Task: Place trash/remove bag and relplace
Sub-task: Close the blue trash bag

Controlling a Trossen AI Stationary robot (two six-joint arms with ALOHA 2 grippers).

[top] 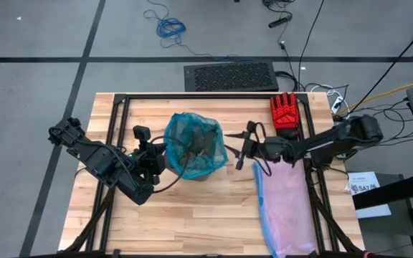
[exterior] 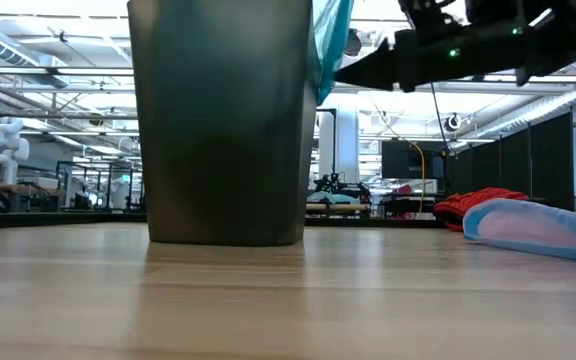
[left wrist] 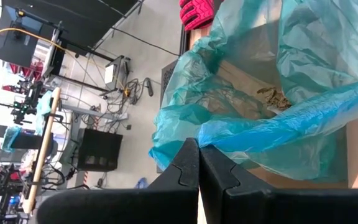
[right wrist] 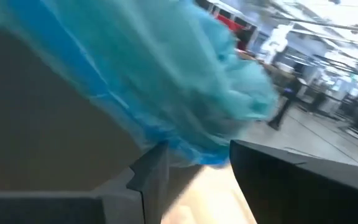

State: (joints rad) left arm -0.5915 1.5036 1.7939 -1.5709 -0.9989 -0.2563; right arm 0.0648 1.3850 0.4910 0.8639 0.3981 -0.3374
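A dark grey bin [exterior: 223, 120] stands mid-table, lined with the translucent teal bag [top: 194, 143]. The bag's rim is bunched over the bin's edge. Brown paper wads [left wrist: 271, 96] lie inside the bag. My left gripper [top: 162, 156] is at the bin's left side, shut on the bag's rim. My right gripper [right wrist: 194, 163] is open at the bin's right side [top: 239, 154], below the rim. Its fingers stand on either side of the bag's overhanging edge [right wrist: 197, 146]. My left gripper pinches the bag's folded-over rim [left wrist: 211, 138] between its two shut fingers, coming level from the table's left. The plastic there is gathered into several layers, and the bag stays draped over the bin. My right gripper has the bag's edge between its open fingers; I cannot tell whether they touch it.
A red glove [top: 285, 113] lies at the far right of the table. A pale pink bag with a blue edge [top: 287, 204] lies flat along the right side, under my right arm. Bare wood shows in front of the bin [top: 192, 215].
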